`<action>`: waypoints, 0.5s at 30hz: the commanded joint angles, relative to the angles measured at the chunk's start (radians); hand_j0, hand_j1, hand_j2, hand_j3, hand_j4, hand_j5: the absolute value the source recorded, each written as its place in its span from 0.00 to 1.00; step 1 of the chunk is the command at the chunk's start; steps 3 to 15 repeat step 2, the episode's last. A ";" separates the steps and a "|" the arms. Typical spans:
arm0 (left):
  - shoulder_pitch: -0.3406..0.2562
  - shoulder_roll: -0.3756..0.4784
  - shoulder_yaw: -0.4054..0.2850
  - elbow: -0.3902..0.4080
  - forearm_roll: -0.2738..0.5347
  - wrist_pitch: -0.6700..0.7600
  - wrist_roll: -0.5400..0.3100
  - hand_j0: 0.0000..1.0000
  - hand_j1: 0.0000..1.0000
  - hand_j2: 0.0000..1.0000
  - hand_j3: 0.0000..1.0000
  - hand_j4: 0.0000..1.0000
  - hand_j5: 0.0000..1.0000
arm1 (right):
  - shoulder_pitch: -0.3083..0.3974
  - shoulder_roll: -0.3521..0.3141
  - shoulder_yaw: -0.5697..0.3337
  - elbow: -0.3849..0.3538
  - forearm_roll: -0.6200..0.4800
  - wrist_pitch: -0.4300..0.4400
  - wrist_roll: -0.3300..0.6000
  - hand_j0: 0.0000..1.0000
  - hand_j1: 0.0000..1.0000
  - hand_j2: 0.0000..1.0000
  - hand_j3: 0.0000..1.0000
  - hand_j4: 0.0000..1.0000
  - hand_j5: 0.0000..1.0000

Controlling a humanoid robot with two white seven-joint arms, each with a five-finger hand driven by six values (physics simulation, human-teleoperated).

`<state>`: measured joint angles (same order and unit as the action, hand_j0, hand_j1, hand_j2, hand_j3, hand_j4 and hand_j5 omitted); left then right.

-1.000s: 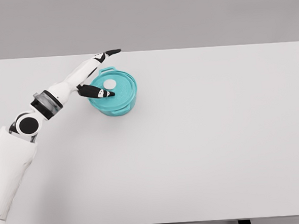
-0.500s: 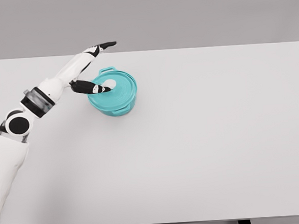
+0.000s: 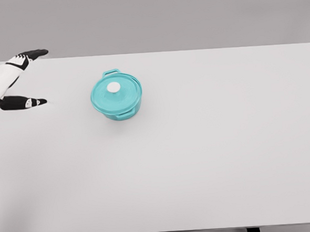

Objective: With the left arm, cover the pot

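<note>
Teal pot (image 3: 116, 95) sat left of tabletop (image 3: 209, 144) centre, lid (image 3: 113, 91) on, seated level. Left hand (image 3: 17, 82) at far-left edge, fingers spread, empty. We judged lid rigid, smooth, light; white knob (image 3: 114, 87) best hold.

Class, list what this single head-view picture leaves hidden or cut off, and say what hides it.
- Inside of the teal pot: hidden by the lid sitting on it.
- Left arm behind the left hand: cut off by the picture's left edge.
- Right arm: out of view.
- Pot's far side wall: hidden by the pot itself.
</note>
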<state>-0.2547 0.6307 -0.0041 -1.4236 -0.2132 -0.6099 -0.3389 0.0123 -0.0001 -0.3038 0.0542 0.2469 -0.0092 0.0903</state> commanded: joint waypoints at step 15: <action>0.002 0.009 0.013 0.006 0.006 -0.001 0.000 1.00 1.00 1.00 1.00 1.00 1.00 | -0.002 0.000 0.000 -0.001 0.000 0.000 0.000 1.00 1.00 1.00 1.00 1.00 1.00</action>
